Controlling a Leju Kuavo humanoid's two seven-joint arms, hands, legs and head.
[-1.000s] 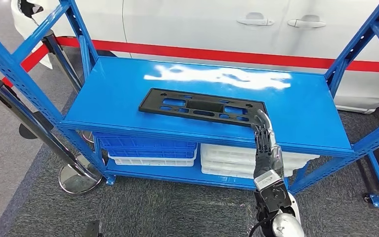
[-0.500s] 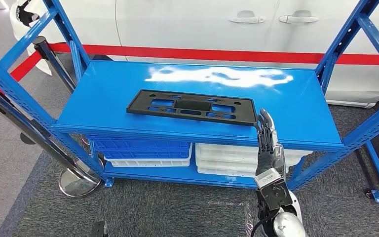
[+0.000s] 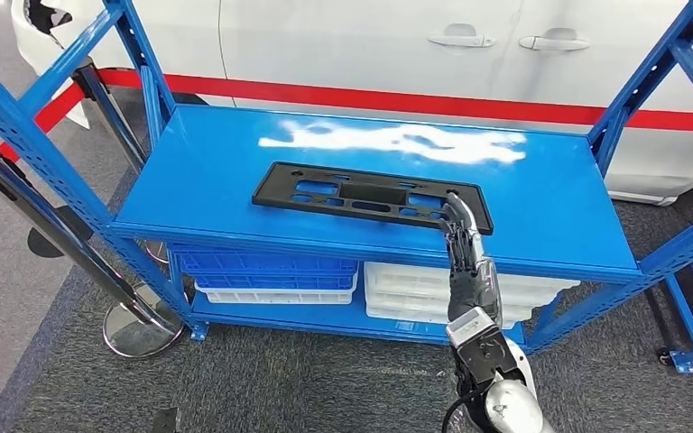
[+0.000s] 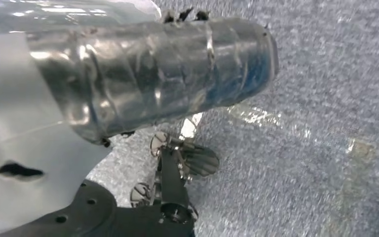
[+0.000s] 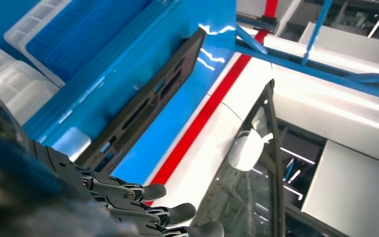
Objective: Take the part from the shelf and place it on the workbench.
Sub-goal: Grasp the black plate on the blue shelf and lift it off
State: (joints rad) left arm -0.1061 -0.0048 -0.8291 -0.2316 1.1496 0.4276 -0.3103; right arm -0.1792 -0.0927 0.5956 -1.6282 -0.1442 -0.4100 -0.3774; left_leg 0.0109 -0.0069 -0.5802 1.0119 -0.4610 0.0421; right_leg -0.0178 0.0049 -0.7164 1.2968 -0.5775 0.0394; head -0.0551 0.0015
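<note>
Black slotted flat part [image 3: 372, 196] on glossy shelf [image 3: 559, 212].

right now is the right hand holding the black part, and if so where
Nothing is held. The right hand reaches the near right corner of the black part with fingers extended, not closed around it. The part lies flat on the shelf.

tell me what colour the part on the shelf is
Black part, clearest in the head view.

Bright, even light; white glare on the shelf top [image 3: 397, 142] (left wrist view motion-blurred).
</note>
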